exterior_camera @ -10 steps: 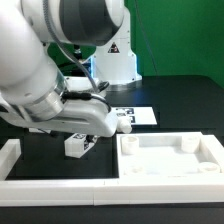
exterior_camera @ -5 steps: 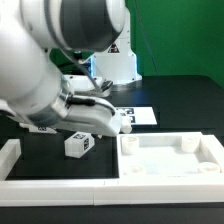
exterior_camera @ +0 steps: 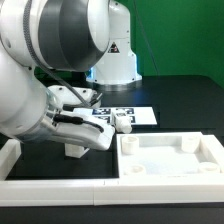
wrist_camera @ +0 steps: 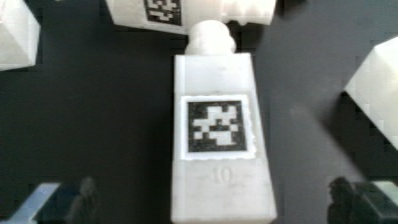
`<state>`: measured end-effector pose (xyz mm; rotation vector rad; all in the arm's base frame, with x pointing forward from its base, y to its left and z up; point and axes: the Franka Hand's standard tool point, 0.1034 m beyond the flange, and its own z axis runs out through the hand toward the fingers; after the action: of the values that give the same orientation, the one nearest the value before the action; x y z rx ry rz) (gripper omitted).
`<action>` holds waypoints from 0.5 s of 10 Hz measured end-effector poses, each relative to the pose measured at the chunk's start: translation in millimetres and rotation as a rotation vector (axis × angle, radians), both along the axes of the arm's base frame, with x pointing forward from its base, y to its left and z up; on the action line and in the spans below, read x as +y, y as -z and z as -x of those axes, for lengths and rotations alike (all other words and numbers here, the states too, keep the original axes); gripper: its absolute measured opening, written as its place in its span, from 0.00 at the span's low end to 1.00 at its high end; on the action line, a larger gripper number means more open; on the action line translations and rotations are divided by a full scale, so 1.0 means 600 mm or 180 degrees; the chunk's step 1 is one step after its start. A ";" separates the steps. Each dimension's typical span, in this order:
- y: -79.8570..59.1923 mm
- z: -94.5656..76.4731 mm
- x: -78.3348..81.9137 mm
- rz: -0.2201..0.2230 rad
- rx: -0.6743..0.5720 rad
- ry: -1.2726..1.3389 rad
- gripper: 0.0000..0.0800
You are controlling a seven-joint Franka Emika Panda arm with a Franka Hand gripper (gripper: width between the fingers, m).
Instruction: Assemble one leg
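In the wrist view the gripper (wrist_camera: 214,203) is wide open. Its two fingers (wrist_camera: 68,203) stand one on each side of the leg (wrist_camera: 217,125), apart from it, and they hold nothing. The leg lies flat on the black table (wrist_camera: 98,120) with its tag facing up. Its long axis runs across the line between the fingers, and its narrow peg (wrist_camera: 214,40) points away from them. Compared with a second ago, the hand has come down over the leg, so the exterior view shows only a corner of it, to that view's left of the panel (exterior_camera: 170,160). Closing on the leg seems the next step. Farther back lies the marker board (exterior_camera: 135,114).
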<state>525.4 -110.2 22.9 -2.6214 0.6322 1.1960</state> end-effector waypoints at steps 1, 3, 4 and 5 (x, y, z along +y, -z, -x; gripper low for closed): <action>0.003 0.014 0.001 -0.0010 0.0171 0.0079 0.81; 0.019 0.022 -0.002 -0.0022 0.0376 0.0186 0.81; 0.029 0.025 0.002 0.0015 0.0334 0.0173 0.81; 0.034 0.028 0.012 0.0050 0.0303 0.0134 0.81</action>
<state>508.4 -102.9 2.7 -2.5631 0.7130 1.3147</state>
